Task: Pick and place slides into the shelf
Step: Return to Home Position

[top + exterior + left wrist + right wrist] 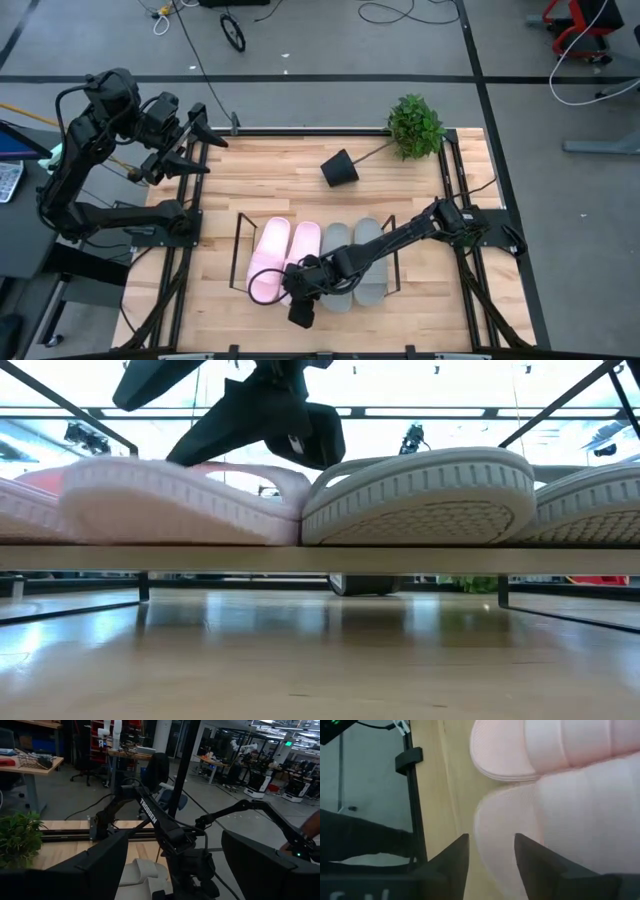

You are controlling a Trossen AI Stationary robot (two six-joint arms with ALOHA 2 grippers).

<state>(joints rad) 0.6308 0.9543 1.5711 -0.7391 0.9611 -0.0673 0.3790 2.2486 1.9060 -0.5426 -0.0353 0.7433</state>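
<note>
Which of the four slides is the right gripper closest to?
The pink slide beside the grey ones; the open right gripper hangs over one end of it. The other pink slide is the row's outermost.

Two pale pink slides [270, 260] and two grey slides [370, 290], side by side on black wire shelf [240, 240]

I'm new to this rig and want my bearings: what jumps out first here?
The shelf on the table holds two pink slides left and two grey slides right. The right gripper, open, hovers at a pink slide's end, its arm stretched across the grey pair. A black plant pot lies tipped beyond them; the left gripper waits open at the far left corner.
</note>
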